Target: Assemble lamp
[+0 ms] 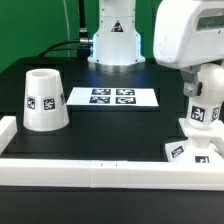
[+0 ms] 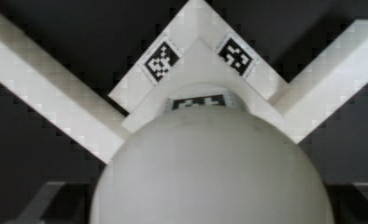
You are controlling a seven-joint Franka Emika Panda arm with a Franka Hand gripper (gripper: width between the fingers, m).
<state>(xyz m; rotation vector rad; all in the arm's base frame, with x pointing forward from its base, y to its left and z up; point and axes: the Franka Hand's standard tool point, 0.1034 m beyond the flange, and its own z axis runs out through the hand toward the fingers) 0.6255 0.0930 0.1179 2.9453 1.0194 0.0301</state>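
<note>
The lamp's white bulb [image 1: 203, 115] stands upright on the square base [image 1: 183, 152] at the exterior view's right, in the corner of the border rails. My gripper [image 1: 200, 88] hangs right over the bulb's round top. In the wrist view the bulb [image 2: 207, 160] fills the middle, and the tagged base [image 2: 199, 55] points away beyond it. My gripper [image 2: 202, 206] is closed on the bulb. A finger [image 2: 53, 203] shows on either side of the bulb, each with its dark pad against it. The tapered shade [image 1: 43, 100] stands alone at the exterior view's left.
The marker board [image 1: 112, 97] lies flat in the middle of the black table. A white border rail [image 1: 100, 172] runs along the front edge, and two rails [image 2: 39, 70] meet in a corner beneath the base. The arm's pedestal [image 1: 113, 40] stands at the back.
</note>
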